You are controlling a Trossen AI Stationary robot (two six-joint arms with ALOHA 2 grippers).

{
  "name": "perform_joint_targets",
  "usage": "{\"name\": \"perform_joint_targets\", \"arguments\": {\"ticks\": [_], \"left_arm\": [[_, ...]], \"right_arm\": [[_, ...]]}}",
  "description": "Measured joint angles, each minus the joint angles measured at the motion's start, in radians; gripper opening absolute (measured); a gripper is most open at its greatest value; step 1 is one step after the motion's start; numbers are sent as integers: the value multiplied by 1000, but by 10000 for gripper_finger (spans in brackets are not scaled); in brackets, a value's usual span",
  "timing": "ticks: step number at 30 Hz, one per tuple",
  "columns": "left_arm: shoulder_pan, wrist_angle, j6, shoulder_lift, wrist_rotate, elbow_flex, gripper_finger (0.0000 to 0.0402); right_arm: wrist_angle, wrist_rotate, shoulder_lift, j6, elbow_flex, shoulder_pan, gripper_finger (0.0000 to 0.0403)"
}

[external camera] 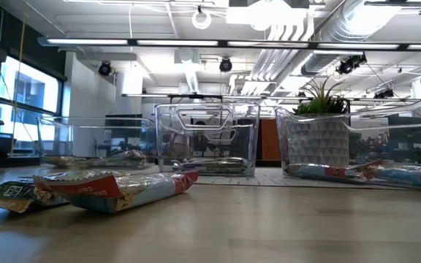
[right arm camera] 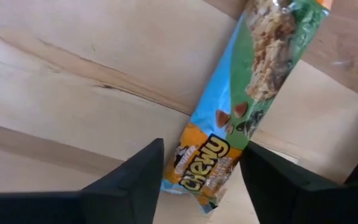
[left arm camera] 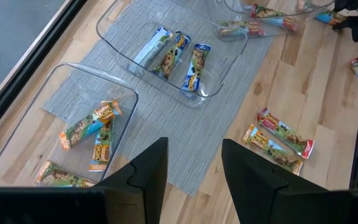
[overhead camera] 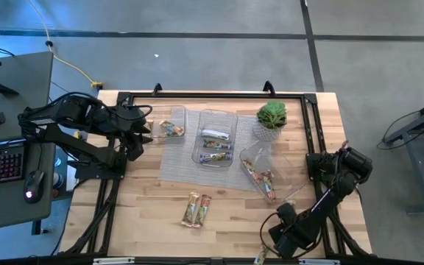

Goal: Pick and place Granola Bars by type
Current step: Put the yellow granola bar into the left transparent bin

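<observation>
A green, blue and orange "Chewy" granola bar [right arm camera: 241,93] lies flat on the wood at the table's near edge [overhead camera: 260,256]. My right gripper [right arm camera: 202,149] is open just above it, one finger on each side of the bar's orange end, and I see no contact. My left gripper [left arm camera: 194,144] is open and empty, up over the wood beside the left tray [overhead camera: 144,131]. Two more loose bars [overhead camera: 196,210] lie side by side on the wood near the table's middle [left arm camera: 278,140], and they also show close up in the low view [external camera: 108,191].
Three clear trays stand on a grey mat [overhead camera: 175,165]. The left tray [overhead camera: 174,112] holds orange bars, the middle tray [overhead camera: 230,121] blue and silver ones, and the right tray [overhead camera: 250,154] red-ended ones. A potted plant [overhead camera: 271,118] stands behind the right tray. A black frame [overhead camera: 212,94] rims the table.
</observation>
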Motion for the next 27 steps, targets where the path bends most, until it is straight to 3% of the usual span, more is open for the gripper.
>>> {"name": "perform_joint_targets", "arguments": {"ticks": [9,18,27], "left_arm": [[0,0,0,0,0,0,147],[0,0,0,0,0,0,147],[0,0,0,0,0,0,147]], "right_arm": [[-5,-97,-27,-4,27,42,125],[-12,65,-60,-65,184,53,107],[-16,260,-63,-225,306,-76,107]]}}
